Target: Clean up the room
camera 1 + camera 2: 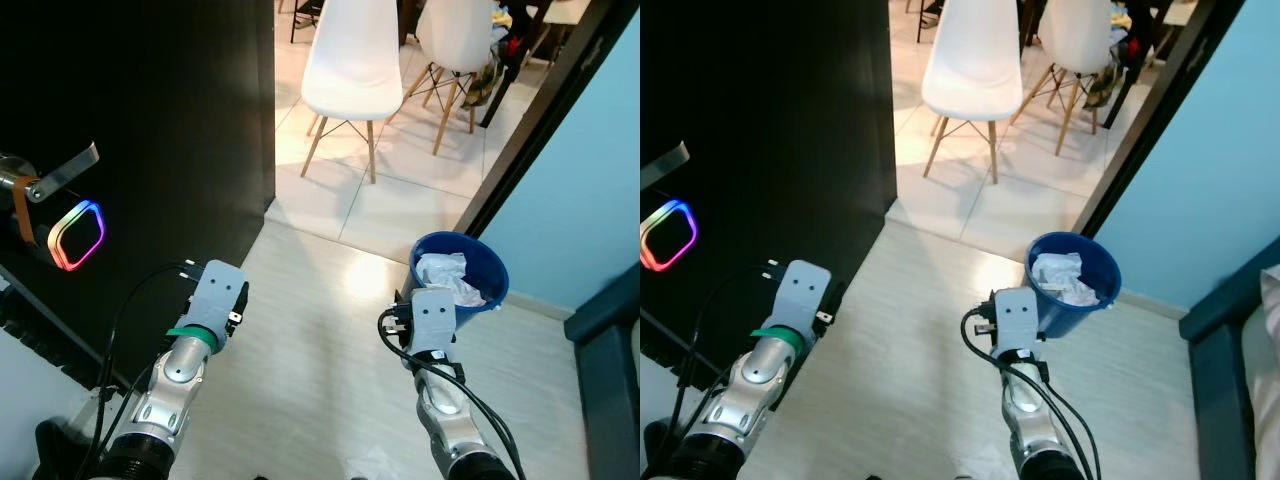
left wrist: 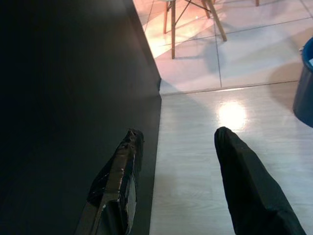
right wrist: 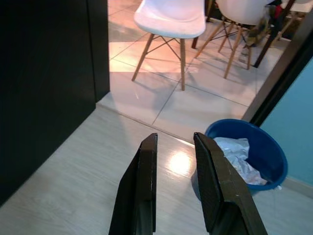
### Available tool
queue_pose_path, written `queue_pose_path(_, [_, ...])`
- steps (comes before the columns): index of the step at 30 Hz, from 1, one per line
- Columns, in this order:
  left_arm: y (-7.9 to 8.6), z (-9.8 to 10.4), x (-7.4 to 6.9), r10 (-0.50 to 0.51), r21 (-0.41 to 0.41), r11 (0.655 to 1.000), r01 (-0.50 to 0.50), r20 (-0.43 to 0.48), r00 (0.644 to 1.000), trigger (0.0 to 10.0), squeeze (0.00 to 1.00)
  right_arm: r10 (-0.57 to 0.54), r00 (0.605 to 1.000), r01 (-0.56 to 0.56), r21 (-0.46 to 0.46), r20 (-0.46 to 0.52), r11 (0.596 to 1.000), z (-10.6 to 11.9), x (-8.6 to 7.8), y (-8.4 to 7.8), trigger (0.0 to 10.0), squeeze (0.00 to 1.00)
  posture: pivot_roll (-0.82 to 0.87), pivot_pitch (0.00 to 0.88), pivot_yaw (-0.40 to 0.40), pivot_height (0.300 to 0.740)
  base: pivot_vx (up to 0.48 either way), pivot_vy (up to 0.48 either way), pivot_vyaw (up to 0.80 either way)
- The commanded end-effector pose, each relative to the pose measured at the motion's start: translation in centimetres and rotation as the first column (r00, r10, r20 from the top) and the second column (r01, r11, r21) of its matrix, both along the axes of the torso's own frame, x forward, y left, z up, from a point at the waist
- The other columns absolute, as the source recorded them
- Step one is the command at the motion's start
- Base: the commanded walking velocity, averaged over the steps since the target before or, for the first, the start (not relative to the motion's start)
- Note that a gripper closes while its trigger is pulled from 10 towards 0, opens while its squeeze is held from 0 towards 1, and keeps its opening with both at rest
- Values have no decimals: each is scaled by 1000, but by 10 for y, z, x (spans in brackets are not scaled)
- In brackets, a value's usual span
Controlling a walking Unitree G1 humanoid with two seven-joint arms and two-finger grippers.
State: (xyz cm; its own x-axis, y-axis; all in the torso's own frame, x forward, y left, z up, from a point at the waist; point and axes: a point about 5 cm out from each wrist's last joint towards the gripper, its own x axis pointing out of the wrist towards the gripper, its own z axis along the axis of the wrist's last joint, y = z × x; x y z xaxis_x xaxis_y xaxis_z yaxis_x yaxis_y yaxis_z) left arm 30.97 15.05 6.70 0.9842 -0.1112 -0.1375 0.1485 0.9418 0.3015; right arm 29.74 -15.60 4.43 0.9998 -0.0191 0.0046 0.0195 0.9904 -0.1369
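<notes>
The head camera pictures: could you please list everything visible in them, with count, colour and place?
Bin: one, blue, on the floor by the doorway's right side.
Crumpled paper: white, inside the bin.
Chairs: three, white with wooden legs, on the tiles beyond the doorway.
Door: one, black, on the left.
Wall: light blue, on the right.
Left gripper: black fingers apart, beside the door.
Right gripper: fingers apart, empty, short of the bin.

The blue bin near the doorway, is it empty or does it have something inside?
Not empty. The blue bin stands upright on the floor, and crumpled white paper lies inside it, below the rim.
</notes>
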Motion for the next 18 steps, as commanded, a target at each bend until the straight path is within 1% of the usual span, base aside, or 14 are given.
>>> queue_pose_path(1, [0, -7, -3, 7, 9, 1000, -6, -34, 999, 10000, 0, -12, 999, 12, -2, -32, 1000, -8, -5, -2, 10000, 0, -73, 23, 17, 740, 0, 0, 0])
queue_pose_path(7, [2, -4, -3, 9, 22, 1000, -9, -5, 1000, 10000, 0, -14, 1000, 14, 3, -27, 1000, -8, -6, -1, 10000, 0, -73, 24, 18, 740, 0, 0, 0])
queue_pose_path(8, [2, -4, -2, 7, 24, 1000, -7, -2, 1000, 10000, 0, -12, 1000, 12, 4, -26, 1000, -8, -6, -1, 10000, 0, -73, 24, 19, 740, 244, -390, 0])
queue_pose_path(14, [2, -4, -2, 5, 24, 1000, -5, -3, 1000, 10000, 0, -5, 1000, 5, 10, -24, 1000, -8, -7, 0, 10000, 0, -74, 25, 21, 740, 0, -426, 0])
queue_pose_path(18, [2, -4, -2, 5, 21, 1000, -5, -5, 1000, 10000, 0, -3, 1000, 4, 12, -25, 1000, -8, -7, 1, 10000, 0, -74, 25, 21, 740, 291, -379, 0])
